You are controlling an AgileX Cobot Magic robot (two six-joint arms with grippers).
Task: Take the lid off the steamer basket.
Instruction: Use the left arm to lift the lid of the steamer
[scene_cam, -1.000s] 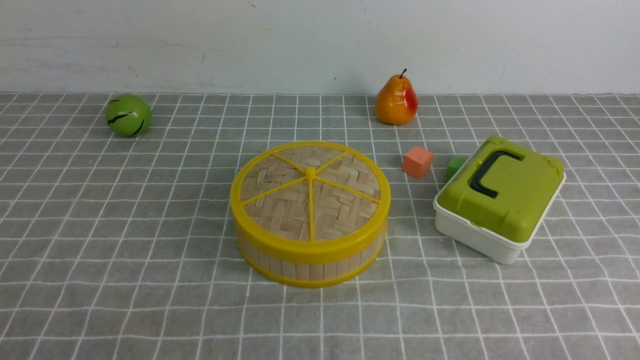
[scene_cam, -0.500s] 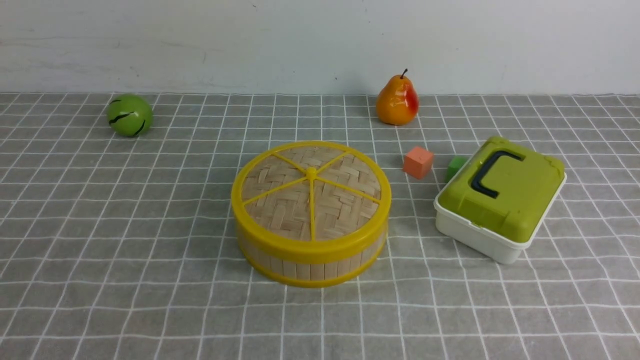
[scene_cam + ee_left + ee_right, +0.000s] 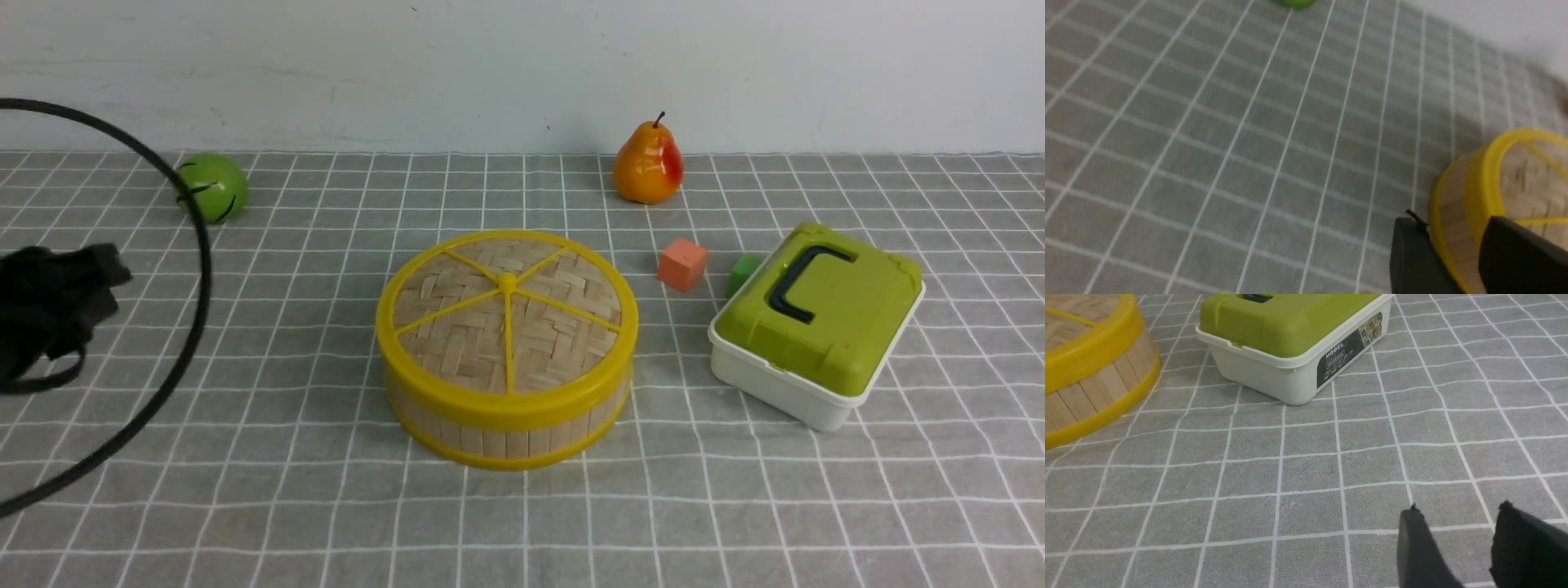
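Observation:
The steamer basket (image 3: 506,433) stands in the middle of the checked cloth, a round tub of bamboo slats with yellow rings. The lid (image 3: 506,314) rests flat on top of it, woven bamboo with a yellow rim, spokes and a centre knob. My left arm (image 3: 49,302) shows as a dark mass at the left edge, well clear of the basket. In the left wrist view my left gripper (image 3: 1453,228) is open and empty, with the basket (image 3: 1453,204) beyond it. My right gripper (image 3: 1459,514) is open over bare cloth, away from the basket (image 3: 1094,388).
A white box with a green lid (image 3: 816,318) sits to the right of the basket, with an orange cube (image 3: 682,265) and a green cube (image 3: 741,271) beside it. A pear (image 3: 647,163) and a green ball (image 3: 211,188) stand at the back. A black cable (image 3: 192,327) loops at left.
My left arm and its cable loop have come into the front view from the left edge. The basket, lid and other objects have not moved.

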